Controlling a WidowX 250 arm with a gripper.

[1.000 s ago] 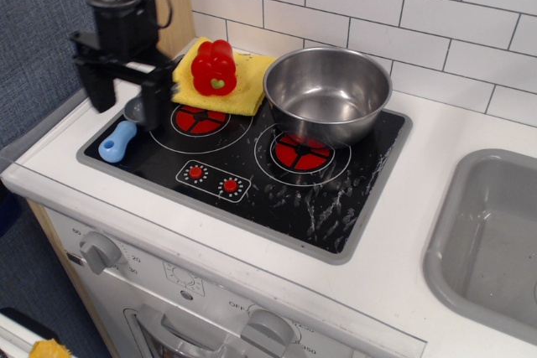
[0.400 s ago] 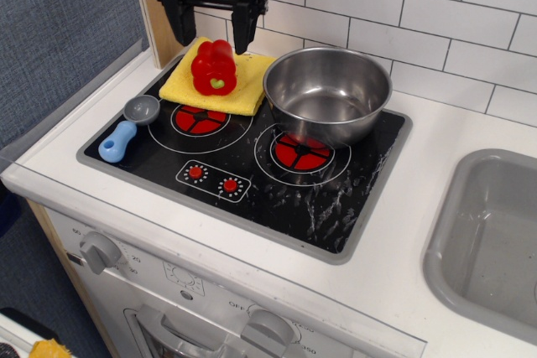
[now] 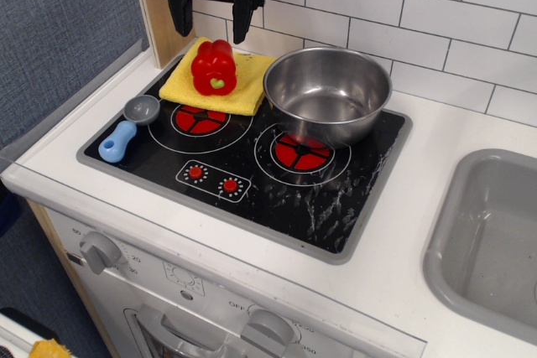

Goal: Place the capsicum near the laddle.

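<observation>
The red capsicum with a yellow-green stem rests on a yellow cloth at the back left of the black stove top. The laddle, grey bowl and light-blue handle, lies on the stove's left edge, in front of the cloth. My gripper hangs open and empty above and just behind the capsicum, its two black fingers spread wide and apart from it.
A large steel pot stands right of the cloth, over the back right burner. A grey sink is at the far right. A white tiled wall and a wooden panel close the back.
My gripper moved from the left, near the laddle, to above and behind the capsicum, then rose slightly. The capsicum and laddle have not moved.
</observation>
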